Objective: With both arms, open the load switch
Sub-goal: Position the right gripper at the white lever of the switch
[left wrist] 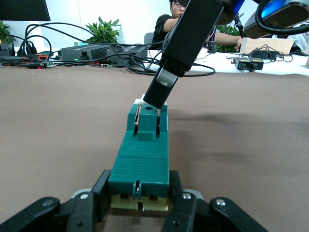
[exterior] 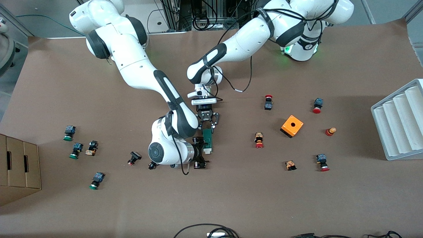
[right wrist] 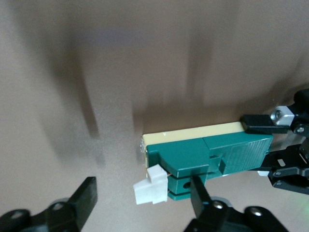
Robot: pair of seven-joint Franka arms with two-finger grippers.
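The load switch, a narrow dark-green block, lies on the brown table mid-way between the arms. My left gripper is shut on the end farther from the front camera; its fingers clamp both sides of the load switch. My right gripper is low at the nearer end and stands open. The white lever sticks out of the load switch between the jaws of my right gripper. One of its fingers rests against the green body; the other stands well clear.
An orange box and red-capped push-buttons lie toward the left arm's end. Green-capped push-buttons lie toward the right arm's end, beside a cardboard box. A grey ribbed tray sits at the table's edge.
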